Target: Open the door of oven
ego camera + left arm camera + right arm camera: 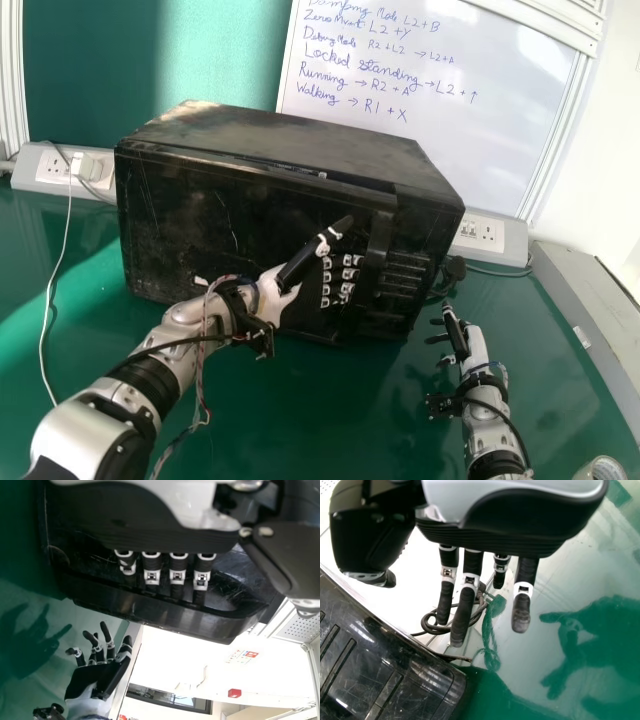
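Your left hand (278, 287) is open, its thumb straight and standing clear, its fingers extended as far as they show; the tips go in behind the black, glossy, upright door handle (378, 240), so you can't tell how firmly they press on it. Your right hand (456, 336) is open too, fingers loosely straight, holding nothing, above the table near the oven's right side.

The task's thing, one scuffed black box-shaped oven (190, 205), stands in the middle of the glossy green table (310, 425), with one handle on its front. A dark strip shows along the door's top edge near that handle; you can't tell for sure whether the door is ajar.

Around it, you have two white socket boxes, one left (48, 180) and one right (515, 240), one white plug (84, 167) in the left box, one whiteboard (470, 150) with blue handwriting behind, and one pale tape roll (603, 467) at the table's near right.
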